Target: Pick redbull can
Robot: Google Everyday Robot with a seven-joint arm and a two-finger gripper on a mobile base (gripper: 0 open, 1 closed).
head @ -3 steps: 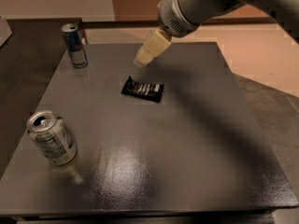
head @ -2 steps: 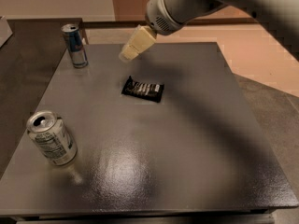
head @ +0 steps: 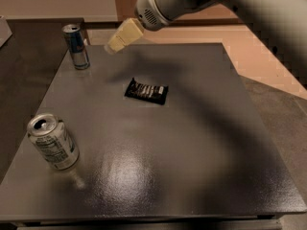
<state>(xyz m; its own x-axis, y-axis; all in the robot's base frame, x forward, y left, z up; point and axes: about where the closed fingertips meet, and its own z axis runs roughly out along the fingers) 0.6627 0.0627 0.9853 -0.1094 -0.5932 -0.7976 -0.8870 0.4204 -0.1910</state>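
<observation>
Counting the items on the worktop (head: 192, 176), I register two cans and one dark snack packet (head: 147, 91). One can is the redbull can (head: 76, 47): slim, blue and silver, standing upright at the far left corner. The other is a wider silver-white can (head: 52, 142) with printed text, standing near the front left edge. The packet lies flat to the right of both cans, closer to the far side.

One arm (head: 216, 4) enters from the upper right and carries my jaws. They hang above the far edge of the worktop, pointing down and to the left. The redbull can stands to their left, near but apart, with a clear gap and no contact. I cannot tell whether my jaws are open or closed.
</observation>
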